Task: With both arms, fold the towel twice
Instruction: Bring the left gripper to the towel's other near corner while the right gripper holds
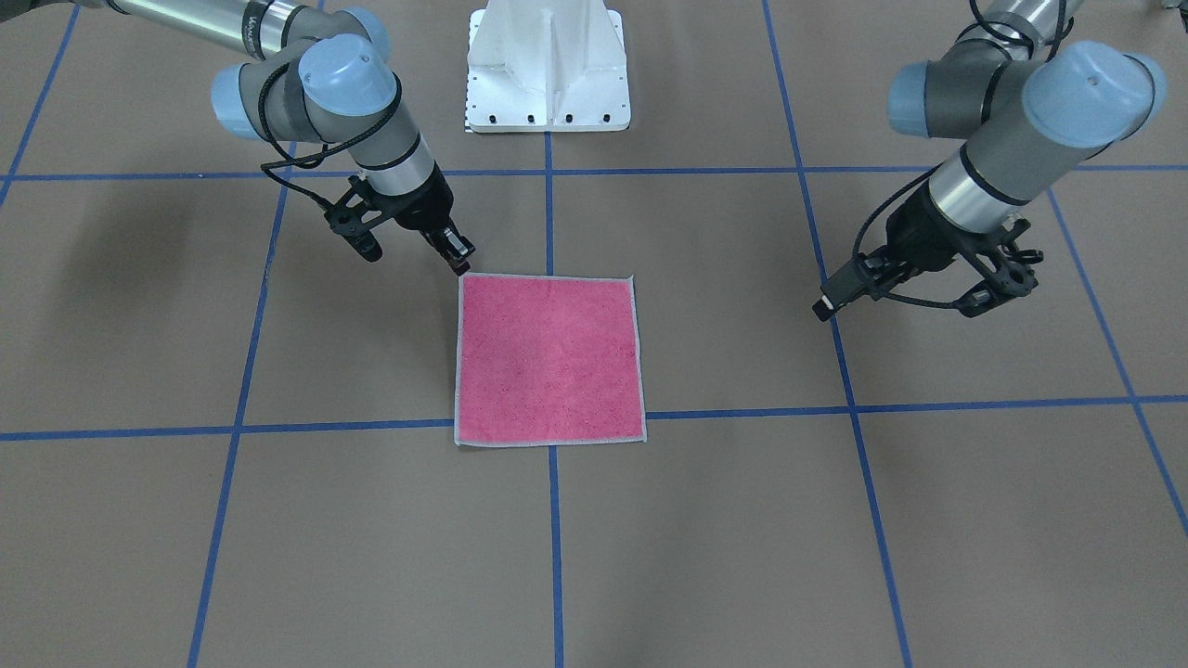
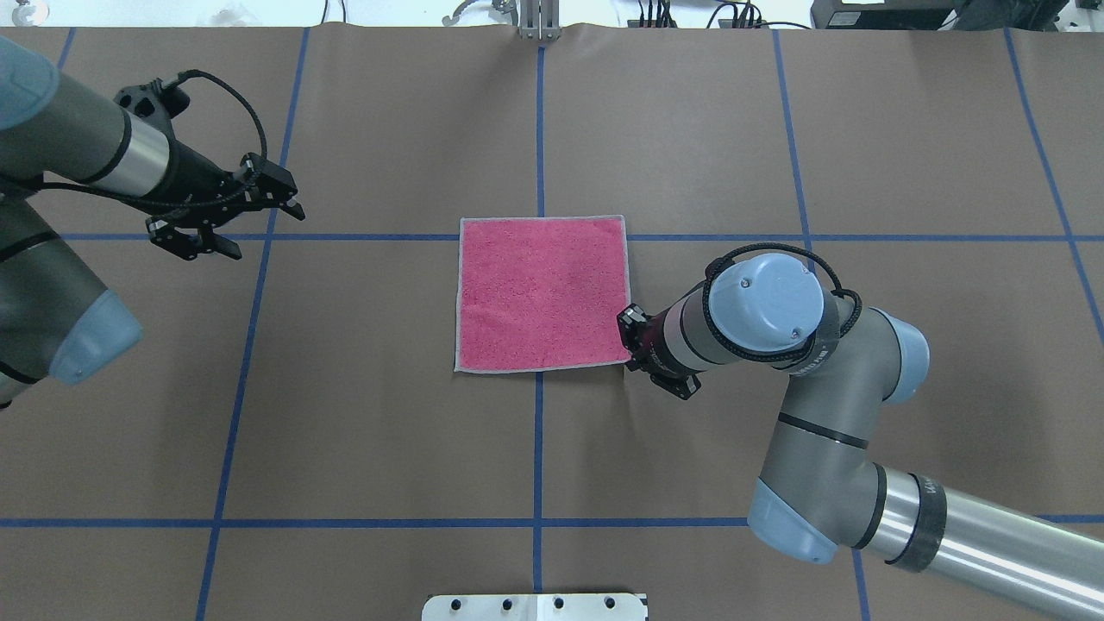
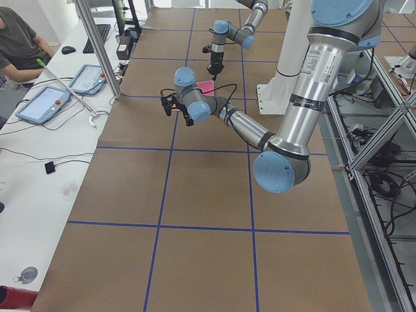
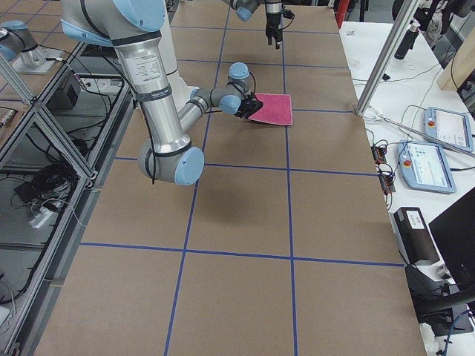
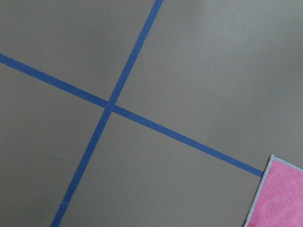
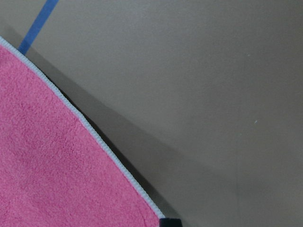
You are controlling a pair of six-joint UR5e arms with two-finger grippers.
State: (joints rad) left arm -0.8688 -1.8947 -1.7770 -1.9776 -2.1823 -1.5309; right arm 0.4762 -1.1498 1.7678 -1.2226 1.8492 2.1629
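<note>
A small square terry towel (image 1: 549,357) lies flat and unfolded, pink face up with its pale grey stitched border showing all round, in the middle of the brown paper-covered table (image 1: 724,520). It sits across a crossing of the blue tape grid lines (image 1: 555,520), out in front of the white pedestal base (image 1: 548,65). The black two-finger right gripper (image 1: 458,260) points down at the towel's corner nearest the robot on its right side, its tip at the stitched edge. The right wrist view shows that edge with a dark shadow under it and one black fingertip (image 6: 170,222) just beside it, but I cannot tell whether the jaws are pinching the cloth. The black left gripper (image 1: 829,304) is over bare paper, well apart from the towel on the robot's left. Its jaws are spread wide open.
</note>
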